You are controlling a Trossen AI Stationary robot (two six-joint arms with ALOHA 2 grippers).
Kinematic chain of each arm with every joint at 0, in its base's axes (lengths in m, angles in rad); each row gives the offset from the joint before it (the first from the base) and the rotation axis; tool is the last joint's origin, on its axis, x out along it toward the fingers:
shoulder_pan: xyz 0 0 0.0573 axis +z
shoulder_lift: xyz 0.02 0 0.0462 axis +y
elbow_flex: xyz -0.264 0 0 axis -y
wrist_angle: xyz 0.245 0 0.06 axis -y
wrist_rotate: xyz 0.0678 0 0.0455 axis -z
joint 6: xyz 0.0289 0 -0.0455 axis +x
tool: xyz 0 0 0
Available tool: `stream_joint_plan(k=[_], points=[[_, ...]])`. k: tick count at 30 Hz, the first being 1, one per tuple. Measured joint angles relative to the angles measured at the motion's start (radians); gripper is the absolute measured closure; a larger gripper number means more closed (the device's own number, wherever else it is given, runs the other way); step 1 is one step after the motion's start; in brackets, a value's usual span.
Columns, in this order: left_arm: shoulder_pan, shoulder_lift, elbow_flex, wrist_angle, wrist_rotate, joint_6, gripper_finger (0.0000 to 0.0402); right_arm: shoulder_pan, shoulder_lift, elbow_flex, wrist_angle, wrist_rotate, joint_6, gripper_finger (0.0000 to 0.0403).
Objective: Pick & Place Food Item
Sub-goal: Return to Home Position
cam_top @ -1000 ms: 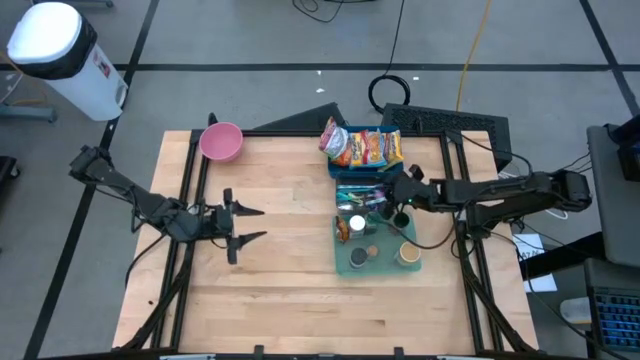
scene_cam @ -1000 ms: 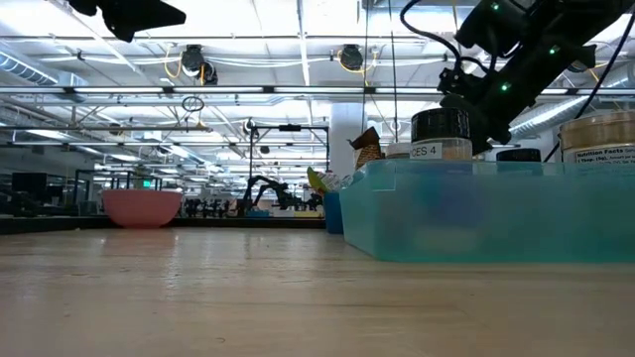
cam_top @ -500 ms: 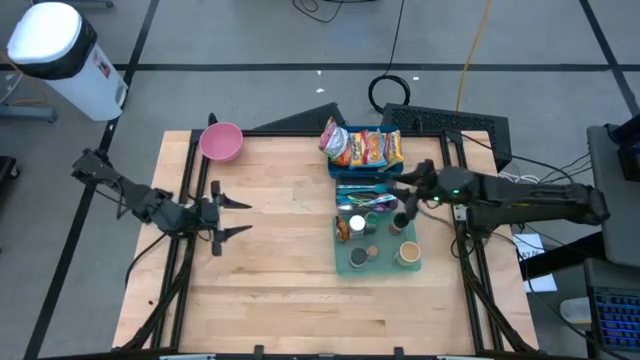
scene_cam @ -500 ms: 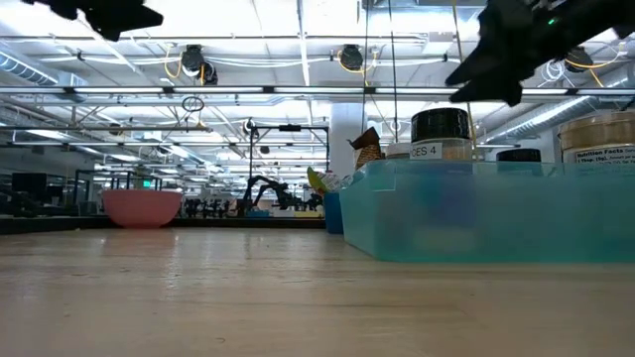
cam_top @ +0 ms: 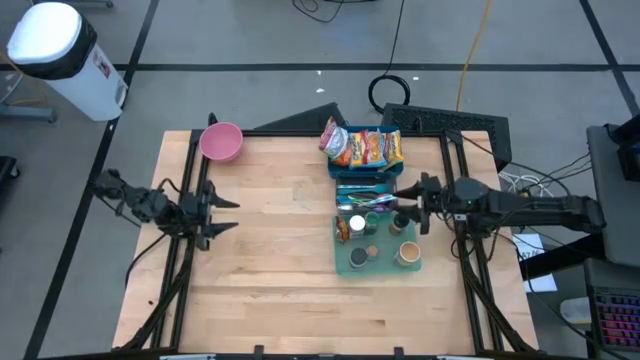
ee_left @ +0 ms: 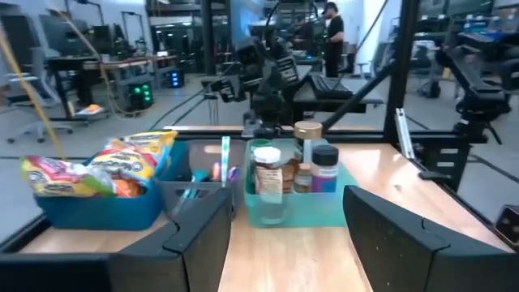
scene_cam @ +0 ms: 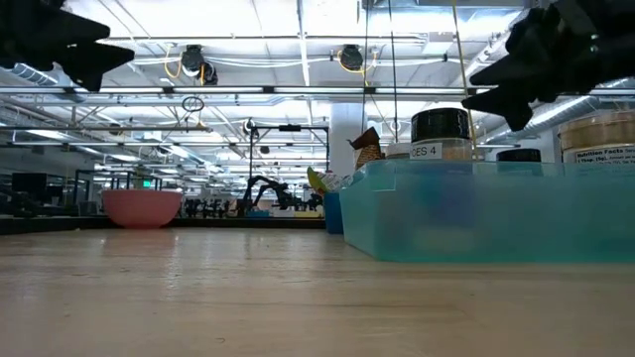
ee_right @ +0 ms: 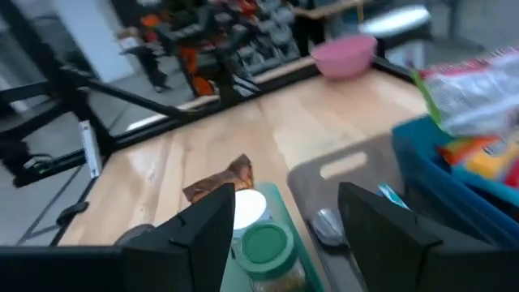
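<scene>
Both arms have pulled back: the left tool has slid out toward the left edge of the counter, and the right tool has backed off the bin to just right of the tray. Both tools are part open and carry nothing. I read this as the retreat home, with each arm only needing to fold clear next. Past the tray, the spoons lie in the bin, with the snacks beyond.

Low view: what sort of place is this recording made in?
Probably a robotics lab in an open industrial hall: exposed ceiling trusses with strip lights, another robot arm in the background, and a line-marked grey floor.
</scene>
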Motion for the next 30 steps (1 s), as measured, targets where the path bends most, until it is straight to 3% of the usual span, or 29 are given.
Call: stream_joint_plan(k=[11,16,22,30], points=[[0.074,-0.014,-0.026,-0.001,0.042,0.006,0.0158,-0.002,-0.059,-0.286,0.467,-0.027,-0.142,0.0190],[0.099,-0.013,-0.026,-0.005,0.091,0.011,0.0158,0.000,-0.099,-0.286,0.397,-0.081,-0.192,0.0187],[0.109,-0.013,-0.026,-0.012,0.142,0.019,0.0158,-0.006,-0.256,-0.286,0.245,-0.075,-0.266,0.0189],[0.109,-0.013,-0.026,-0.079,0.076,0.088,0.0158,-0.029,-0.425,-0.265,0.125,-0.078,-0.336,0.0189]])
